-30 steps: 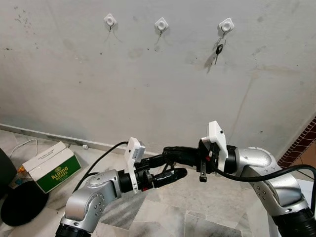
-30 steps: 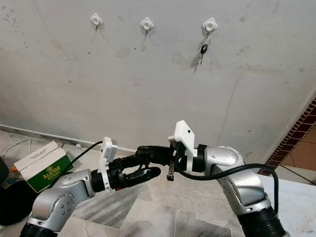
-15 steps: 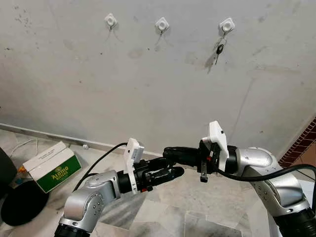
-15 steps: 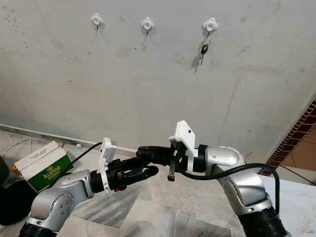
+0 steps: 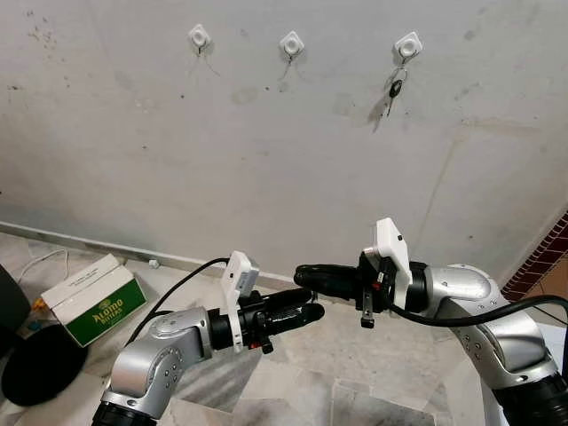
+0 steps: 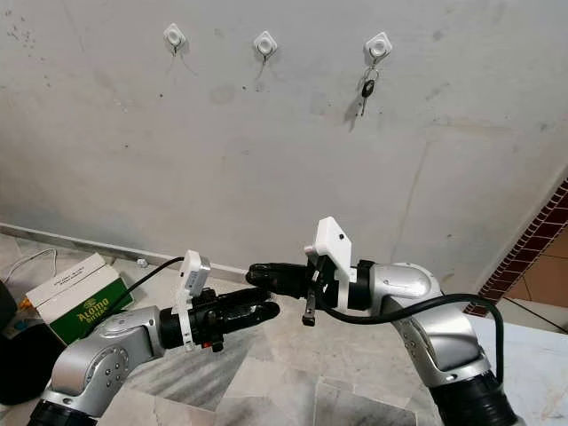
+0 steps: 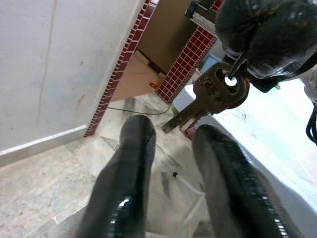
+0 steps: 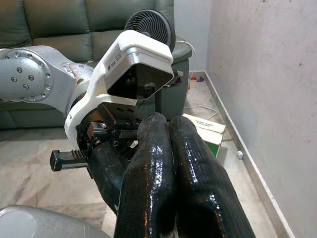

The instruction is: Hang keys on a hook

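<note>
Three white hooks are fixed high on the grey wall: left hook (image 5: pixel 199 35), middle hook (image 5: pixel 290 42) and right hook (image 5: pixel 407 43). One dark key (image 5: pixel 395 89) hangs from the right hook. My right gripper (image 5: pixel 300 269) points left at chest height, well below the hooks. It is shut on the ring of a brass key (image 7: pixel 218 94), which dangles from its fingertips. My left gripper (image 5: pixel 312 306) sits just below and to the left of it, open, with its two fingers (image 7: pixel 126 183) apart under the key and not touching it.
A green and white box (image 5: pixel 93 297) lies on the tiled floor at the left by the skirting, with a black round object (image 5: pixel 35 364) in front of it. A red brick edge (image 5: pixel 541 253) stands at the right. To my left are a green sofa (image 8: pixel 74 20) and a fan (image 8: pixel 148 22).
My left gripper has drawn back and down from the right gripper's tips, and its fingers have come closer together. The right gripper holds its place with the key.
</note>
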You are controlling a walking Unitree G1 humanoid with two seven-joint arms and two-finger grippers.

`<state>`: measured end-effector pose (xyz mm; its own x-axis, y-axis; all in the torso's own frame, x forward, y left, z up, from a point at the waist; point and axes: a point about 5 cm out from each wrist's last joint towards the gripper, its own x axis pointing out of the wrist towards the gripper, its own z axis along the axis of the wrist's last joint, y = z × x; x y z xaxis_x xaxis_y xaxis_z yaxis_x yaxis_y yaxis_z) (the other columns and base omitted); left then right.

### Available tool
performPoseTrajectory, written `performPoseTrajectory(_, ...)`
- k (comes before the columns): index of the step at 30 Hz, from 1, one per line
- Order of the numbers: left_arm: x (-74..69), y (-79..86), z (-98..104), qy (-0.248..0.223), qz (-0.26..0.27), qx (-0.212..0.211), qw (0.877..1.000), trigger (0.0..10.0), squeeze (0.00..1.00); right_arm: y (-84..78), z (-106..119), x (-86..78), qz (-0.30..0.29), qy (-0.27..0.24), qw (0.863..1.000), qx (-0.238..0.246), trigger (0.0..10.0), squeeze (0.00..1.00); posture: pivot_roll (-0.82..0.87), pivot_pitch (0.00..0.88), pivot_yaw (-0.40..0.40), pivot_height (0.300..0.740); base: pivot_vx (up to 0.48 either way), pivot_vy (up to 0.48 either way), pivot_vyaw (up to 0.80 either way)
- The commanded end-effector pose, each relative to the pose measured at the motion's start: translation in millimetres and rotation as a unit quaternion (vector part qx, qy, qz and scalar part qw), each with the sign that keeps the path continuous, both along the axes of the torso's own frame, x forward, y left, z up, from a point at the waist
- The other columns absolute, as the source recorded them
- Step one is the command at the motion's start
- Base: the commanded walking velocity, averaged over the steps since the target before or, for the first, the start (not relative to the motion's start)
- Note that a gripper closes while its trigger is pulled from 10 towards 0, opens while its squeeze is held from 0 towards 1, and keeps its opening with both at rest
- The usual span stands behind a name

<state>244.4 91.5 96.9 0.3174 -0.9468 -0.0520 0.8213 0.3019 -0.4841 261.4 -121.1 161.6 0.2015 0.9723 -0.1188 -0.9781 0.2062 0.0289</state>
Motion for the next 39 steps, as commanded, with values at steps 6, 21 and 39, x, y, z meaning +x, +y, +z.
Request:
performPoseTrajectory(6,0.0,1.0,3,-0.013,-0.006,0.008,1.000,0.0,0.00,1.1,2,-0.5,0.009,-0.007,1.000,-0.003,10.0,0.00,-0.03,0.000,0.057,0.740,0.000,0.000,0.00)
performPoseTrajectory(21,5.9,-2.7,8,-0.102,0.016,0.059,0.993,0.0,0.00,1.7,0,0.4,0.003,-0.011,1.000,-0.010,10.0,0.00,-0.03,0.000,0.059,0.740,0.000,0.000,0.00)
performPoseTrajectory(39,-3.8,3.3,-9,-0.183,0.061,0.132,0.972,10.0,1.00,2.8,-2,1.6,0.003,-0.015,1.000,-0.015,10.0,0.00,-0.03,0.000,0.060,0.740,0.000,0.000,0.00)
